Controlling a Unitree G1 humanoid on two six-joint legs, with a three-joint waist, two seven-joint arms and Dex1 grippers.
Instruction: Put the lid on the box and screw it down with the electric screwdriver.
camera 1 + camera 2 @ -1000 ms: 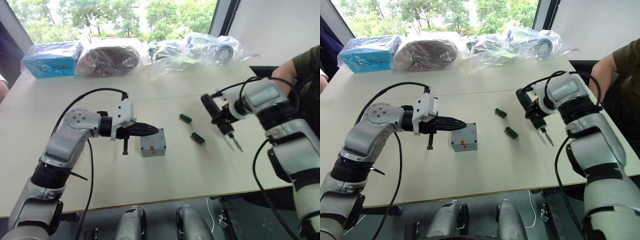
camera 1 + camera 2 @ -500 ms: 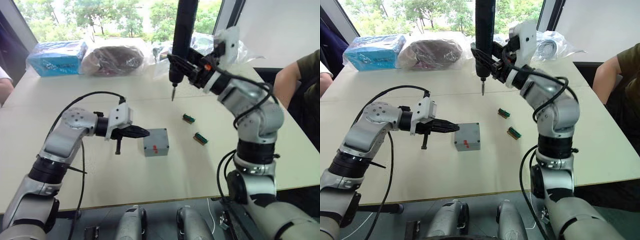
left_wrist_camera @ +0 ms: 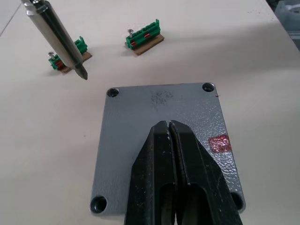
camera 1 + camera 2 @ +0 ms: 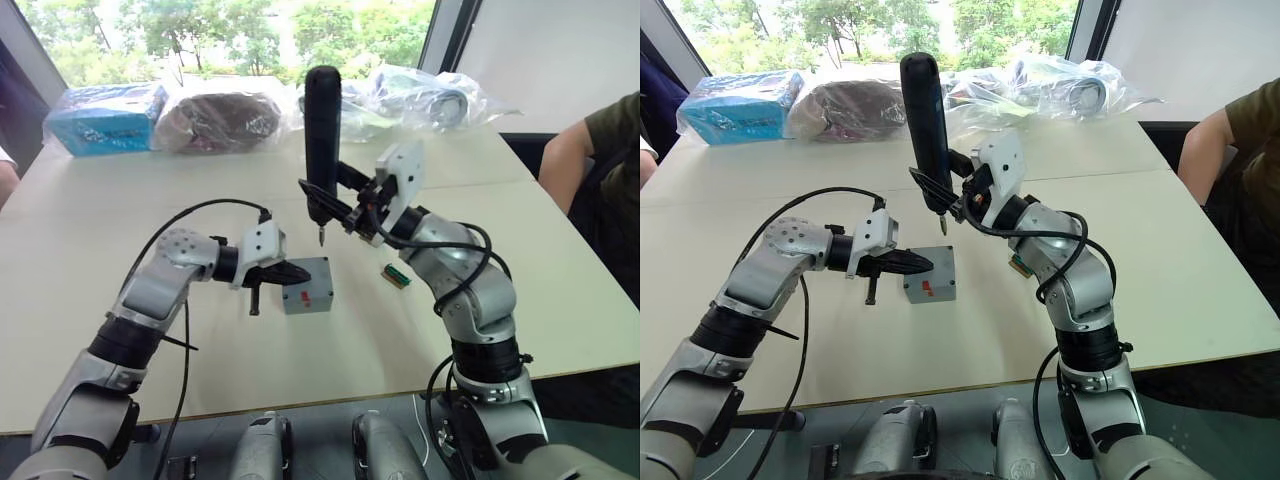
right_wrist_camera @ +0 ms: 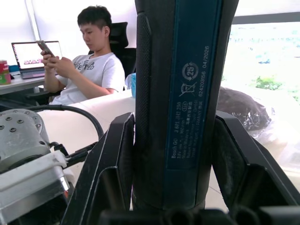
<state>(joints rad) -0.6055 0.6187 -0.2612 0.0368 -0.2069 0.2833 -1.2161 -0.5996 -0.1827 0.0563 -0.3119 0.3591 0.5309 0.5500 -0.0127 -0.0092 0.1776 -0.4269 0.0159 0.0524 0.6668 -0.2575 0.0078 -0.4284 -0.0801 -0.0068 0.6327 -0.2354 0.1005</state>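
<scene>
Screwdriver [image 4: 320, 140] stands near upright, clamped between the fingers of the right gripper [image 4: 345, 205]; its bit [image 3: 77, 68] hangs above the tabletop just off the far right corner of the lid [image 3: 161, 140], not over a screw hole.

Left gripper [image 3: 171, 164] is pressed together, fingertips on the lid. The lid sits on the box [image 4: 306, 285], mid-table toward the near edge.

Risks:
- A descent from here would likely put the bit on the table [image 4: 90, 300] beside the box; it must first shift onto the corner hole [image 3: 112, 92].
- Driving torque could turn or slide the box if the left fingers lift.

Clearance: two green blocks [image 3: 143, 40] lie to the right of the box; near edge is close, left side open.
</scene>
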